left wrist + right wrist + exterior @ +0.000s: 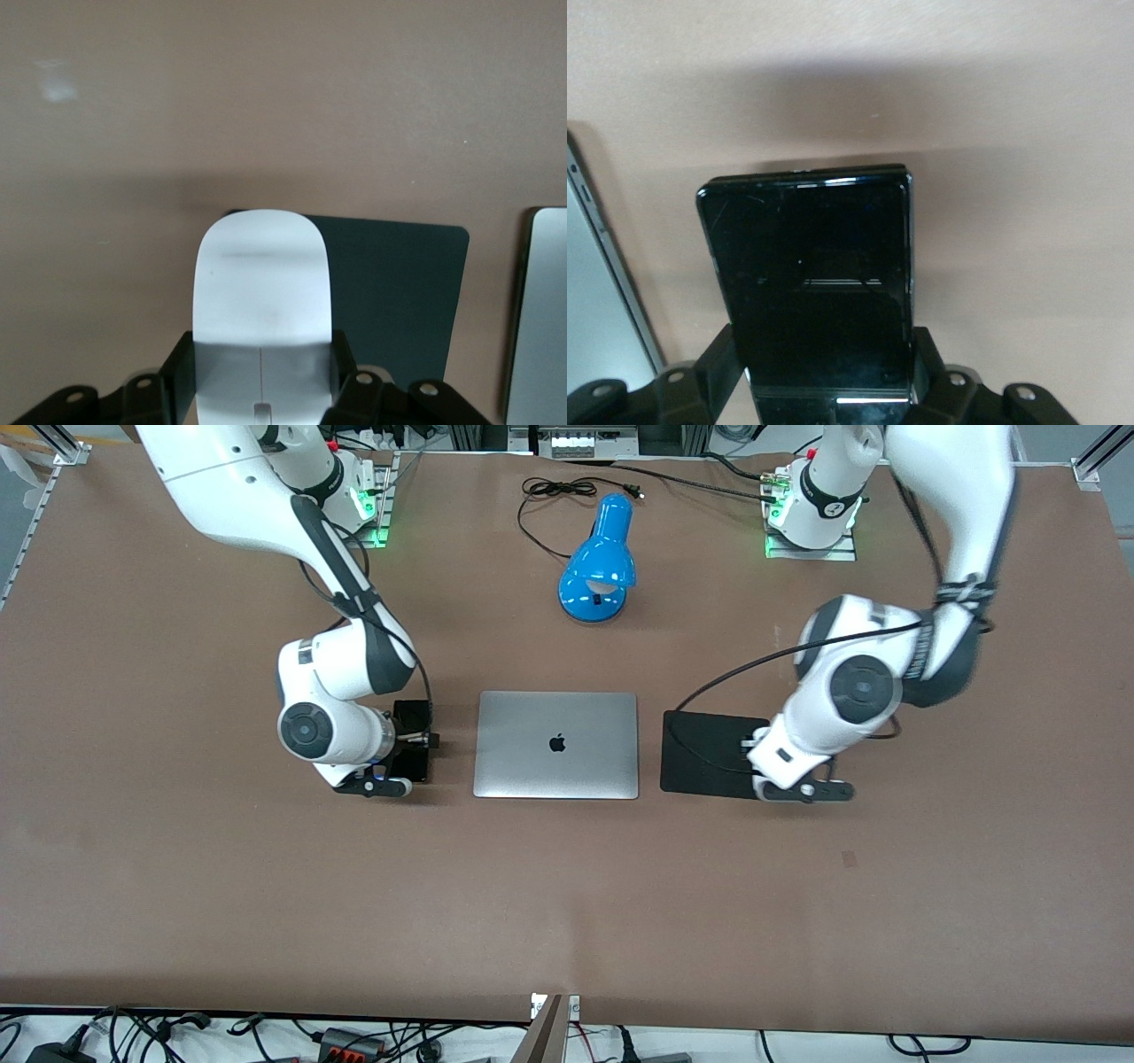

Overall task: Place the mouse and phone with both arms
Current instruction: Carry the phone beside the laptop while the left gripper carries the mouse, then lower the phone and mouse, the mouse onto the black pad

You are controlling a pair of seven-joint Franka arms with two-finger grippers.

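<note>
Now | left gripper (261, 390) clamping mouse (261, 292) over mat (399, 292) | right gripper (828, 390) clamping phone (806, 266) beside laptop (556, 744) | lower level, release gently.

1. Right arm (341, 664): glossy white shell segments with dark grey to black bands at the joints; a round grey cap on the joint beside the laptop (556, 744).
2. Right arm cabling: a thin black cable runs along the forearm down to the wrist.
3. Left arm (873, 673): same white shells, a broad black elbow band, a round grey joint cap; black cable strapped on with ties (looped toward the laptop).
4. Bases: white, black-collared, lit green, on metal plates, farther from the front camera than the laptop.
5. Wrist fittings: black bracket with silver screws in both wrist views.
</note>
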